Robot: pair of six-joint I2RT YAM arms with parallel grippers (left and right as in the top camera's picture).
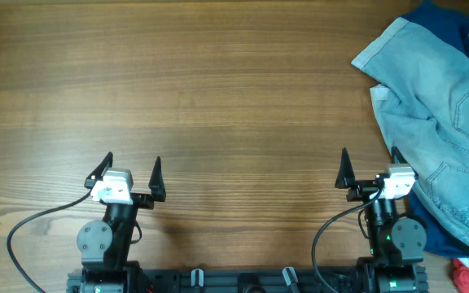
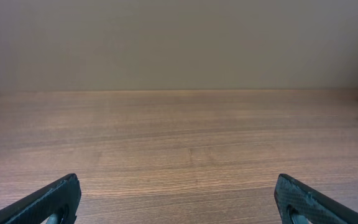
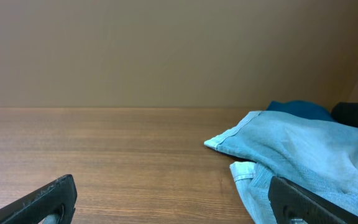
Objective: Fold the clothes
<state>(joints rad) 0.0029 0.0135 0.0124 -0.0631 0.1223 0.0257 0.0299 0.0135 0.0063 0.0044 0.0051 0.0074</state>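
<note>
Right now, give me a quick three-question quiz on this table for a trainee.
1. True or false: the left gripper holds the shorts.
2. The shorts lie at which side of the table? A left; B middle; C right.
3. Fill in: the jaws of the left gripper and the right gripper both stand ____.
Key: 1 false; 2 C; 3 open.
</note>
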